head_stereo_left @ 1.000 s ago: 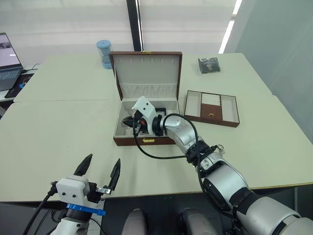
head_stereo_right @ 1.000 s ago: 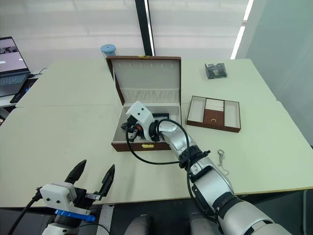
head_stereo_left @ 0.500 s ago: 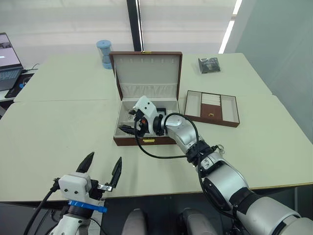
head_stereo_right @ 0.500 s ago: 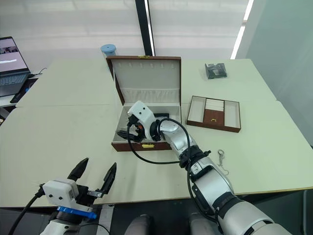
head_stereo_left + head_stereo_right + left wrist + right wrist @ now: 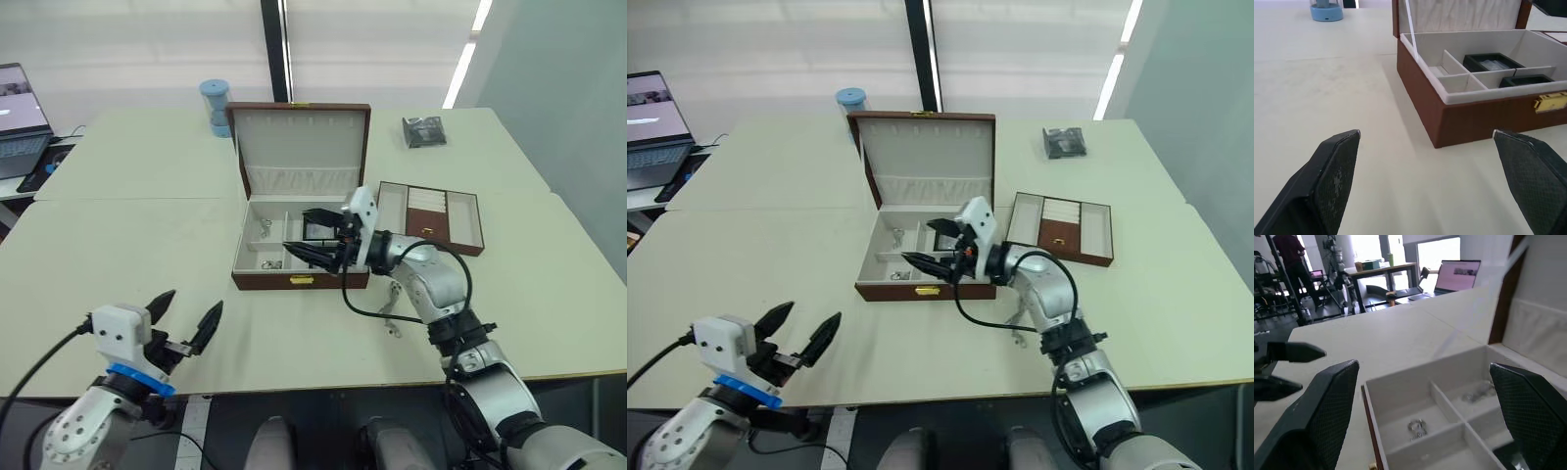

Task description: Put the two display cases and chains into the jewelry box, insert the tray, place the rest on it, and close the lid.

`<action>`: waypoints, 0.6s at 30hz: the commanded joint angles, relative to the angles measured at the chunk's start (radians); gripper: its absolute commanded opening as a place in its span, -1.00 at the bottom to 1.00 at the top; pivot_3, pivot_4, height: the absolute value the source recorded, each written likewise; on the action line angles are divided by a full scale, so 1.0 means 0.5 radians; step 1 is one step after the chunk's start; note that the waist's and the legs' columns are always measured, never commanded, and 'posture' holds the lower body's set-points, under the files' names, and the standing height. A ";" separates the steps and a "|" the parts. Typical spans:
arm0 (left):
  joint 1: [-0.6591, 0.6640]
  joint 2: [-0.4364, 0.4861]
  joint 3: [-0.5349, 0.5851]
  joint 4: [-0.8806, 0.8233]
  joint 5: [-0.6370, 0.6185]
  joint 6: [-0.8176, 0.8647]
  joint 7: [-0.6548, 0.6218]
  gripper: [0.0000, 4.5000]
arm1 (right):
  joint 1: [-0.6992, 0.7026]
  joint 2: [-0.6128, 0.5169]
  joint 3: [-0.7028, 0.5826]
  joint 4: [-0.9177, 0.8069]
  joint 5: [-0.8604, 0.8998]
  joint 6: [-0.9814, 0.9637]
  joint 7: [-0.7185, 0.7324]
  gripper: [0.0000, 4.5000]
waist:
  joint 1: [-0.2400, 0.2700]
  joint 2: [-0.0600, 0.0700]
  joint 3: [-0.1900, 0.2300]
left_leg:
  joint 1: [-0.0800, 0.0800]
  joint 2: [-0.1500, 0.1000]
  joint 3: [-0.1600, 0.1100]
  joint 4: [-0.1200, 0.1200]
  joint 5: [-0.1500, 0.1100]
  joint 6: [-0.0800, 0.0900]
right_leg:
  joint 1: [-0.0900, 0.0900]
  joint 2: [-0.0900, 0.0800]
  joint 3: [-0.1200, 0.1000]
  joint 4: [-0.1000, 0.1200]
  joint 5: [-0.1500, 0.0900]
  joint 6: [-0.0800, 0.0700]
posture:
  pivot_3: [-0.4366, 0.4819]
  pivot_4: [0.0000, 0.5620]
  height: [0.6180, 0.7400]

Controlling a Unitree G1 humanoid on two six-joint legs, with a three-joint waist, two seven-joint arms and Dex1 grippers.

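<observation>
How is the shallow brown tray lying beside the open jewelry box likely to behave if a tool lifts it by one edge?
The tray looks rigid: straight walls and fixed dividers, so it probably keeps its shape. It appears shallow and empty, so likely light. Being wide and flat, it may tilt when held by one edge; the small gold knob seems a better central hold.

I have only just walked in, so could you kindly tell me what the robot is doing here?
The robot is packing a jewelry box, whose lid stands open. Its right gripper hovers open and empty over the box's front right corner. Two display cases lie in the right-hand compartments, and small chains in the left ones. Another chain lies on the table under the right arm. The tray waits on the table right of the box. The left gripper hangs open near the table's front edge.
</observation>
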 commanded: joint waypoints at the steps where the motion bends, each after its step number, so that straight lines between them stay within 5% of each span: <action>1: -0.099 0.185 0.173 0.245 -0.056 0.028 -0.208 1.00 | 0.158 -0.227 -0.158 -0.295 0.129 0.069 0.084 1.00 | -0.001 0.001 0.001 | 0.000 0.000 -0.001 0.000 0.000 0.000 | 0.000 0.002 0.000 0.000 0.000 0.000 | -0.05 -0.47 1.00; 10: -0.479 0.589 0.259 0.858 0.018 0.045 -0.543 1.00 | 0.561 -0.838 -0.486 -0.294 0.110 -0.067 0.167 1.00 | 0.001 0.001 0.004 | 0.001 0.000 0.006 -0.001 0.000 0.000 | -0.001 0.008 0.001 -0.001 -0.001 -0.002 | -0.05 -0.47 1.00; 18: -0.575 0.754 0.327 1.078 0.103 0.030 -0.668 1.00 | 0.842 -1.111 -0.678 -0.190 0.082 -0.229 0.191 1.00 | -0.006 0.001 0.005 | 0.002 0.001 0.010 -0.002 0.000 0.000 | -0.002 0.007 0.005 -0.002 -0.001 -0.001 | -0.05 -0.47 1.00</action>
